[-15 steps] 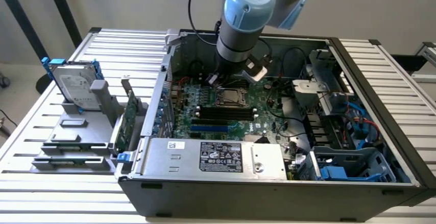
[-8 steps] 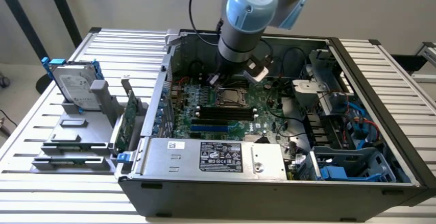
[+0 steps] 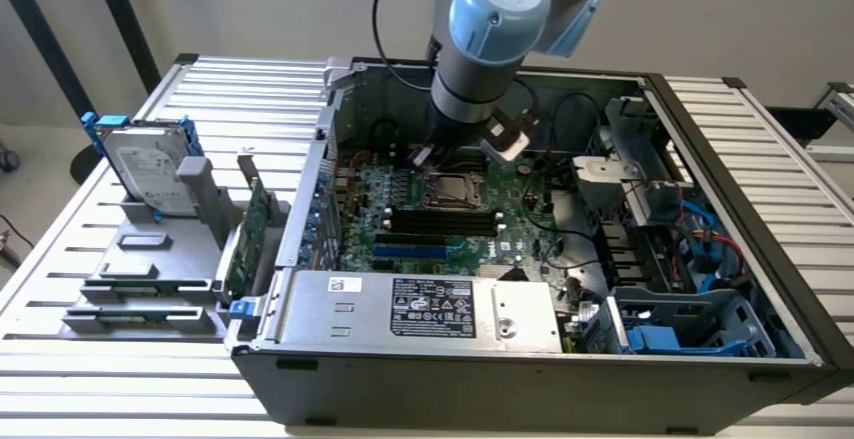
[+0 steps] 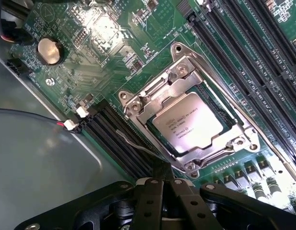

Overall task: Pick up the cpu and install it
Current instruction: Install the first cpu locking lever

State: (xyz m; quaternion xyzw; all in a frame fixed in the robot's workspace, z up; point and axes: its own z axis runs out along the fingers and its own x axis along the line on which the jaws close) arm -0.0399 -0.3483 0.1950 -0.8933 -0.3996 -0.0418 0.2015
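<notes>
The cpu (image 4: pixel 188 125), a small square chip with a silvery top plate and printed text, lies flat inside the metal socket frame (image 4: pixel 243 125) on the green motherboard (image 4: pixel 90 52). In the exterior view the socket (image 3: pixel 451 190) sits mid-board inside the open computer case (image 3: pixel 534 374), and my gripper (image 3: pixel 434 157) hangs just above and behind it. In the wrist view my gripper (image 4: pixel 163 184) is shut, its black fingers pressed together, with nothing between them. The fingertips stand beside the socket frame's edge, apart from the cpu.
Black memory slots (image 4: pixel 116 139) run alongside the socket, and a thin wire lever (image 4: pixel 138 146) lies between them. A coin battery (image 4: pixel 50 50) sits on the board. Outside the case, a hard drive (image 3: pixel 144 169) and a green card (image 3: pixel 247 234) stand in a grey rack at the exterior view's left.
</notes>
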